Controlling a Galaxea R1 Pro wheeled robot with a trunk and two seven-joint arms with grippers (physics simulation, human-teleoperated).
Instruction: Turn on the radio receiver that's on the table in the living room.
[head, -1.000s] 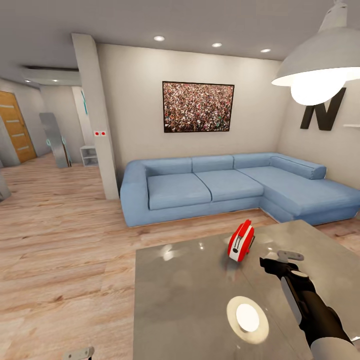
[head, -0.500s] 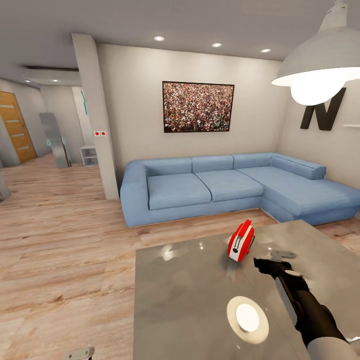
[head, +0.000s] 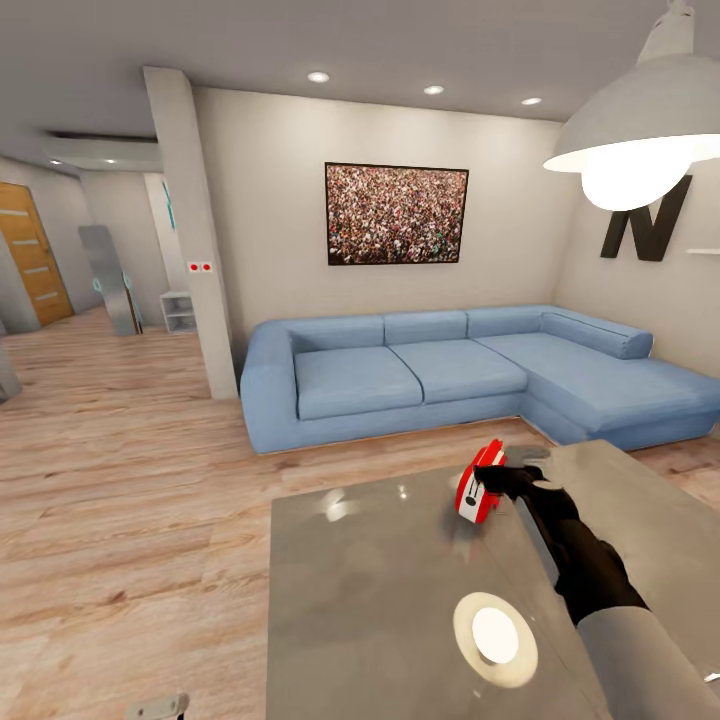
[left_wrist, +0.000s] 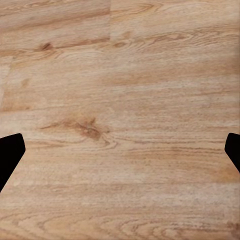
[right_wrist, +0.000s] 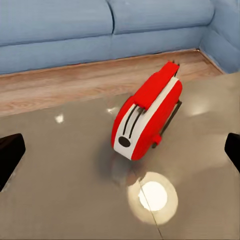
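Down by the floor (left_wrist: 120, 100), the left gripper (left_wrist: 120, 150) hangs over bare wood planks with its fingers spread wide, nothing between them. Over on the glossy tabletop (head: 380, 600), the right gripper (head: 510, 478) is up against the radio receiver (head: 478, 492). From the right wrist view its fingers (right_wrist: 10, 152) are spread wide too, and the red box (right_wrist: 147, 112) sits dead ahead between them, not gripped, standing on its narrow edge with the white band and a dark spot at the end nearest the fingers. In the head view one fingertip looks like it's touching the top, though I can't say for sure. Honestly that's the worry: it's tall and thin on a slick surface, so a sideways poke could tip it or skate it toward the far edge. Beyond the fingers, the blue sofa (head: 450, 375) and crowd picture (head: 396, 214).
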